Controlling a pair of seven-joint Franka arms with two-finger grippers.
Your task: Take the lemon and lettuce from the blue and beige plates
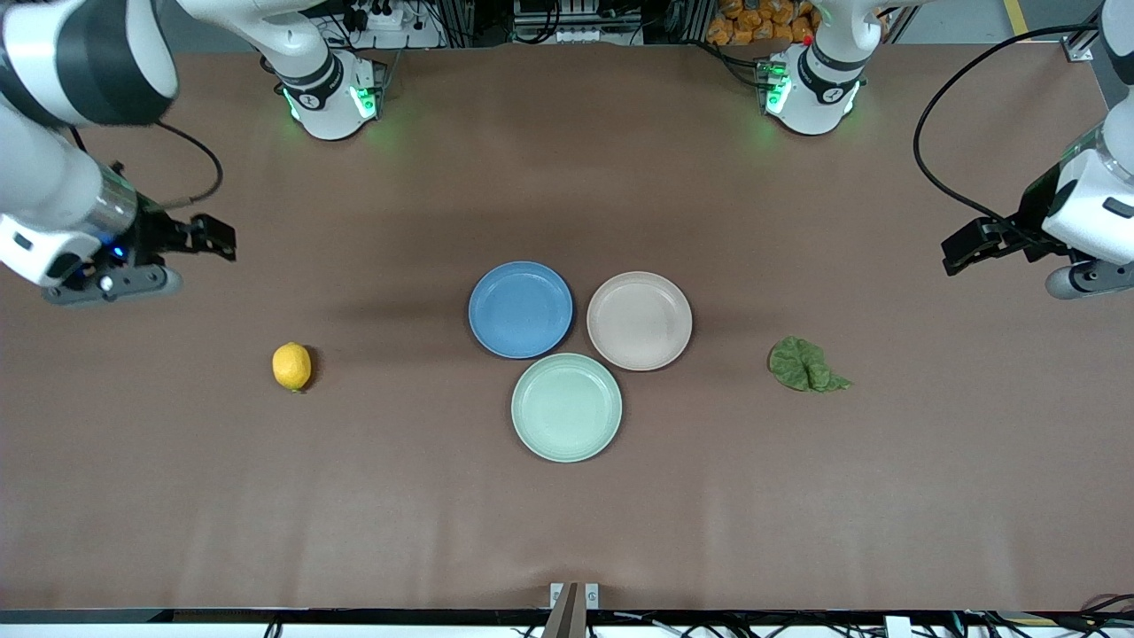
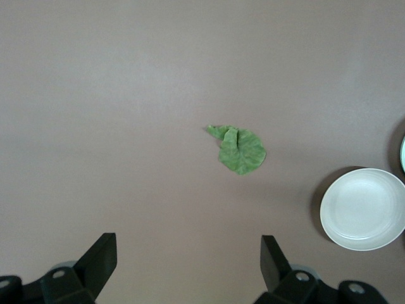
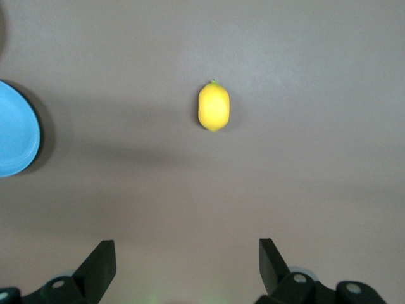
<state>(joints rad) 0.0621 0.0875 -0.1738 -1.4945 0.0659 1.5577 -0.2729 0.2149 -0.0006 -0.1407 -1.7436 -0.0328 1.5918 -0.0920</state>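
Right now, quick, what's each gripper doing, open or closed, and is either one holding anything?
Left gripper: open, holding nothing, over the table near the lettuce.
Right gripper: open, holding nothing, near the lemon.

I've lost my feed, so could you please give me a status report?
Left pincer and right pincer open, empty. Small yellow lemon and crinkled green lettuce leaf on brown table, off plates. Nothing obstructing.
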